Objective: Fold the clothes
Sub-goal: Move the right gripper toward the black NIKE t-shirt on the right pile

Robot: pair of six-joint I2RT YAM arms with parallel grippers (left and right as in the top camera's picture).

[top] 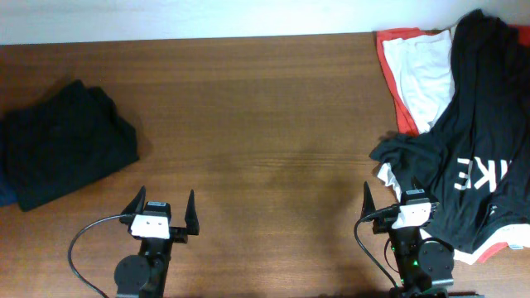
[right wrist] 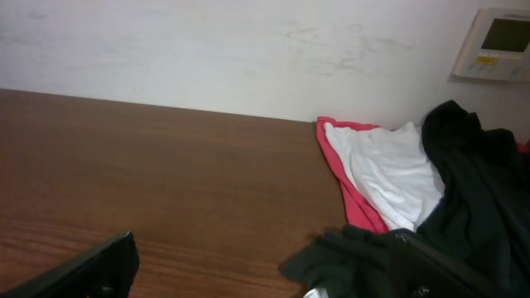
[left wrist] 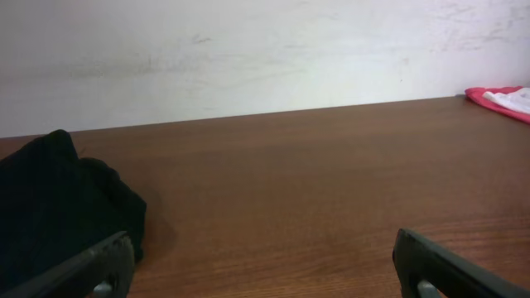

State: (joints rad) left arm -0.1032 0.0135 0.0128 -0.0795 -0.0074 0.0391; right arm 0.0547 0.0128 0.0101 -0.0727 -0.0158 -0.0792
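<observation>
Item one, lettered black T-shirt (top: pixel 489 149): crumpled and unfolded on the worktop (top: pixel 265 108), and every entry below is located from it. Item two, white T-shirt (top: pixel 426 79): partly tucked beneath it on its far side. Item three, red-orange T-shirt (top: pixel 387 62): under both, only its border showing beyond the white. Item four, plain dark T-shirt (top: pixel 62 141): well apart from it, already in a compact bundle by the left arm's side. Right end effector (top: pixel 393 194): spread wide, gripping nothing, held well above its bunched near hem. Left end effector (top: pixel 166 197): equally wide, empty, well apart from it. Hazards you should note: that hem is heaped in folds, so closing there may pinch several layers, or catch the white cloth beneath, and a pull would then drag the whole pile instead of one garment. With only one arm on it, the shirt is likely to twist rather than spread flat.
</observation>
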